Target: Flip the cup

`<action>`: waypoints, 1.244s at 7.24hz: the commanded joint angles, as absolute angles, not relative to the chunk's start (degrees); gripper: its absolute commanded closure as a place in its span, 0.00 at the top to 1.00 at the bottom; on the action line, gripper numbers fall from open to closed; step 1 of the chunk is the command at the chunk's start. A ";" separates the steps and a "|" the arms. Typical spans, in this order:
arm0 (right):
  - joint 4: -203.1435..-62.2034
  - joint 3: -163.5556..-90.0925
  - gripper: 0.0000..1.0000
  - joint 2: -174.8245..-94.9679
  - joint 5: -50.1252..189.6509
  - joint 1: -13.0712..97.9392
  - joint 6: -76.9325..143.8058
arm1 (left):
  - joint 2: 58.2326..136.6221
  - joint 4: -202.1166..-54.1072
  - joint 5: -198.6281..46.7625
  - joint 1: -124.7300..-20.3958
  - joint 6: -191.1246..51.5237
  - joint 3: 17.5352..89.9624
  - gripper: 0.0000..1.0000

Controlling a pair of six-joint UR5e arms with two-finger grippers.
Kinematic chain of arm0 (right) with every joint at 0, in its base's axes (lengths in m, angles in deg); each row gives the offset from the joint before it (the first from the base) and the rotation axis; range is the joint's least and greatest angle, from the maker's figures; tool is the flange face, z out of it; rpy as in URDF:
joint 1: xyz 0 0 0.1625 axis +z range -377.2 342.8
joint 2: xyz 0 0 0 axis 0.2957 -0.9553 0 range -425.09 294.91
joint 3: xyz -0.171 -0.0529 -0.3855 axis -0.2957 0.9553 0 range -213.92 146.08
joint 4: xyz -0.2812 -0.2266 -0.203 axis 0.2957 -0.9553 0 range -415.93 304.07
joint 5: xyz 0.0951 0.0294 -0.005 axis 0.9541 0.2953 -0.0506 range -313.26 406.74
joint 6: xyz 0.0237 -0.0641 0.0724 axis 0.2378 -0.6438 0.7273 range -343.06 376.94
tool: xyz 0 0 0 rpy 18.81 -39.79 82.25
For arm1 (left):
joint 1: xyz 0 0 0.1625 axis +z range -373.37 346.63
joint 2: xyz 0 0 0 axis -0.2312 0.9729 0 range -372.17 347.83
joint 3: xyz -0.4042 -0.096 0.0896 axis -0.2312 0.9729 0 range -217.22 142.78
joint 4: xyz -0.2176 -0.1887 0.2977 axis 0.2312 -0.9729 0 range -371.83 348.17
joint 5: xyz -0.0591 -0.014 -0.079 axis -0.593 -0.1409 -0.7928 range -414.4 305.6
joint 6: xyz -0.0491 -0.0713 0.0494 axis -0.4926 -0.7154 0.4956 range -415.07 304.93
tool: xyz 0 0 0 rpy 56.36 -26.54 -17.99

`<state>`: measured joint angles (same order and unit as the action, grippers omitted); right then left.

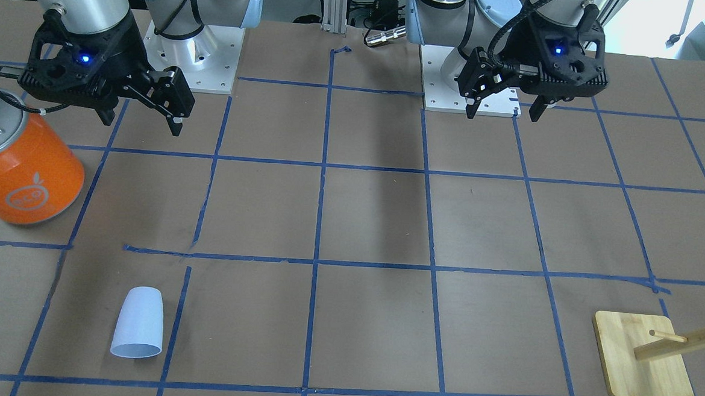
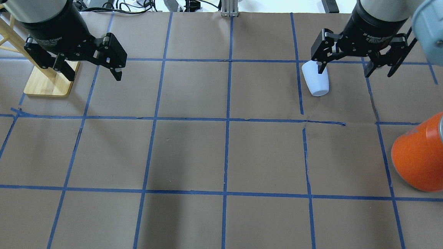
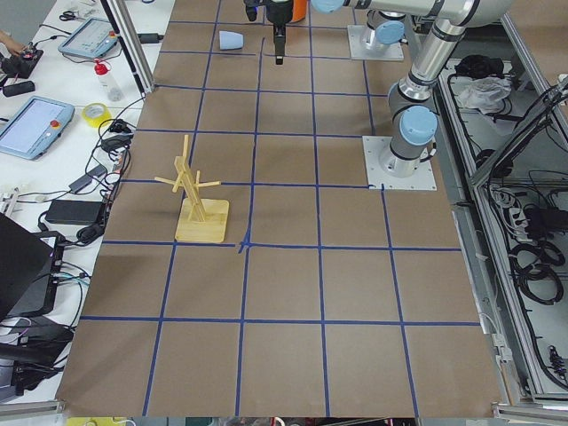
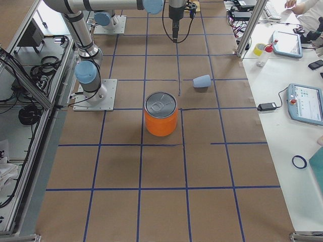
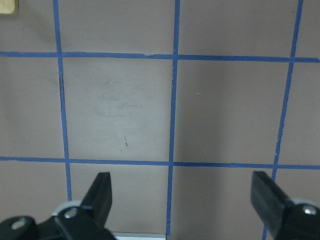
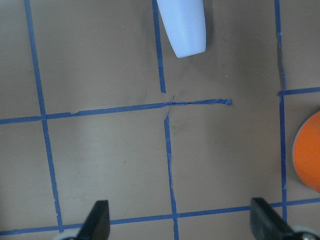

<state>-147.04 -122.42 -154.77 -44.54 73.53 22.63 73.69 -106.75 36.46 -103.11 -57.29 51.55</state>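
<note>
Looking from the front, we see the cup lying on its side on the counter. Its mouth faces the operators' edge and its long axis runs toward the robot. Overhead, the right pincer points down, spread and empty. In its wrist view the cup lies ahead, untouched. The left pincer hangs likewise, released.

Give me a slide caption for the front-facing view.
Cup lies on its side; left gripper and right gripper both open, clear of it.
</note>
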 commanded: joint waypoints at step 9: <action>-179.11 -122.60 1.00 -128.75 -46.86 73.15 18.10 | 73.35 -106.84 36.66 -103.10 -57.36 51.55 1.00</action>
